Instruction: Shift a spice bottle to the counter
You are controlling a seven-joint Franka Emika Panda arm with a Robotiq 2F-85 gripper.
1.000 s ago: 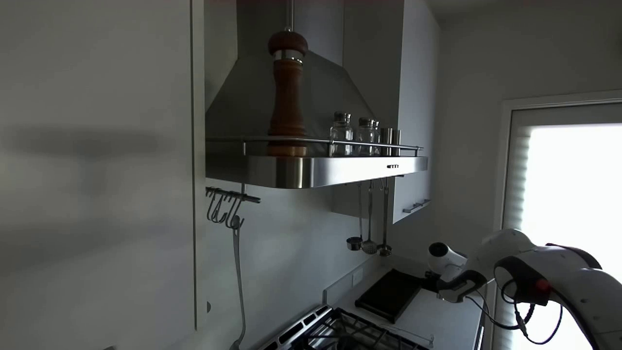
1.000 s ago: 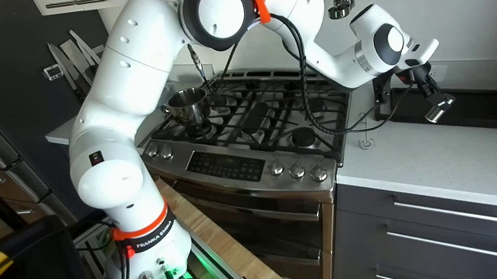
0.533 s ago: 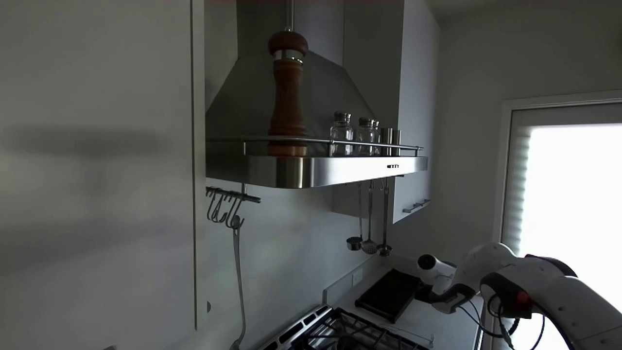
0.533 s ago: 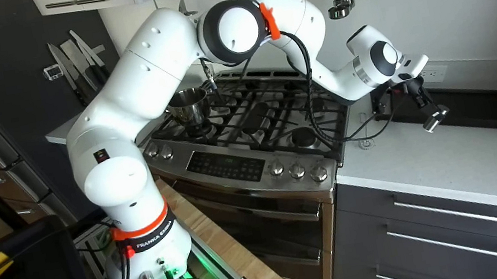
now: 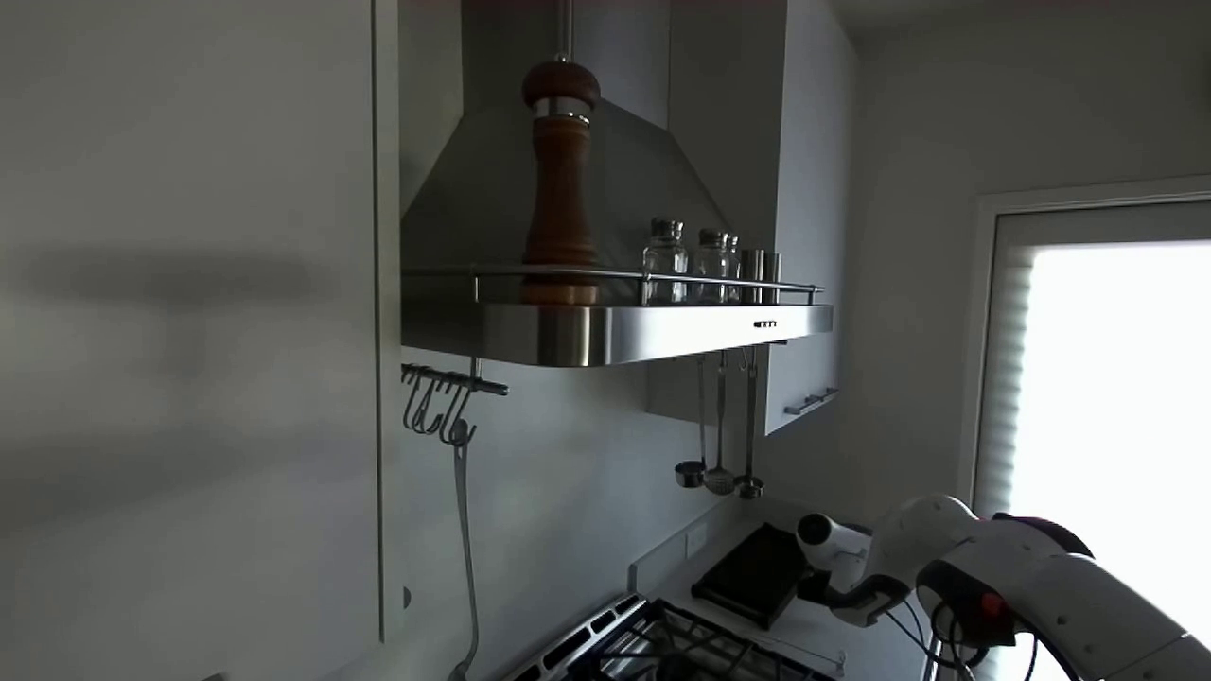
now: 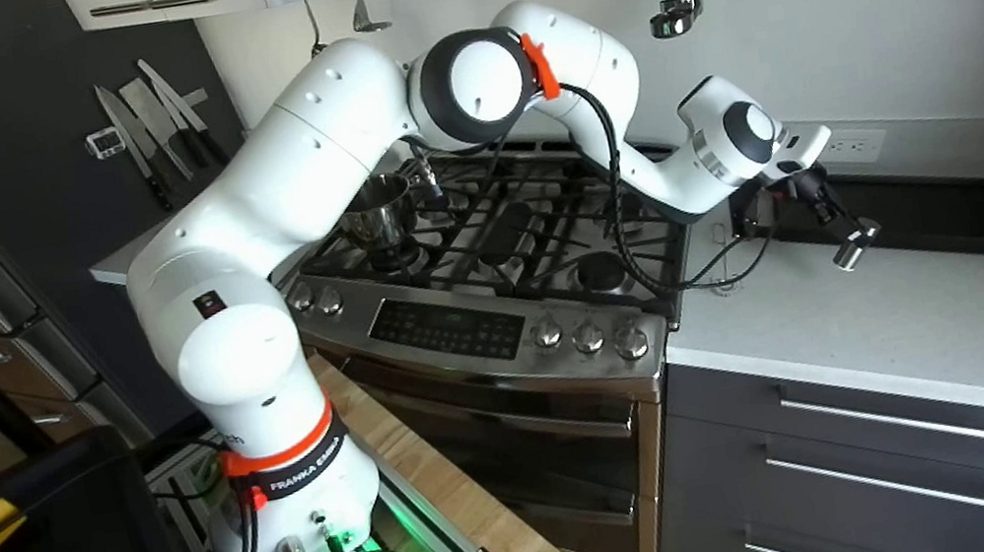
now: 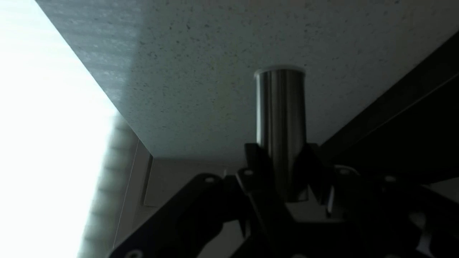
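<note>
Over the pale counter (image 6: 860, 324) we judge the placing step to be in hand, the set-down not yet done: the next move calls for a careful descent, a turn that brings what we hold upright, and only then a release. Across the stove (image 6: 450, 323) our arm (image 6: 327, 129) arches from its base toward 3 o'clock in an exterior view, elbow (image 6: 475, 84) high, forearm (image 6: 601, 63) sloping to 5 o'clock, wrist (image 6: 734, 140) bent back to 2. Near the wrist, around 4 o'clock, lies the black tray (image 6: 951, 209), whose edge we should keep off. The gripper (image 7: 281, 154) points to 5 o'clock there and is clamped from both sides on the silver spice bottle (image 7: 281, 104). In the wrist view the bottle's free end points to 12 o'clock with the counter behind it; in an exterior view we see the bottle (image 6: 850, 253) tilted, lower end toward 7 o'clock, apparently above the counter, though how high, and whether fully clear of the tray, we cannot tell
</note>
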